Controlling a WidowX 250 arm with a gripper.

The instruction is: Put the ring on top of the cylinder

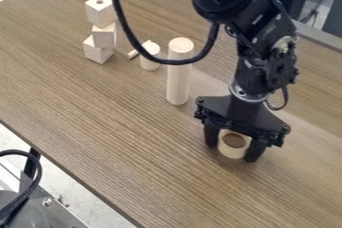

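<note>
Ring point(232, 153) right of cylinder point(178, 83): wooden, likely light, stiff; fingers point(211, 136) holding opposite outer sides, good place, hole left free

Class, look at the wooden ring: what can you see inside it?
Through the opening of the ring shows brown, like the wood of the table. Its near wall covers the lower part of the inside, so that cannot be seen.

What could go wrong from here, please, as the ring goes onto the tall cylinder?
The tall cylinder stands upright on a narrow base, so a sideways nudge from the claw could topple it. The ring might slide off if set down off-centre on that small top. The looping cable crosses the cylinder in this view and might catch it.
</note>
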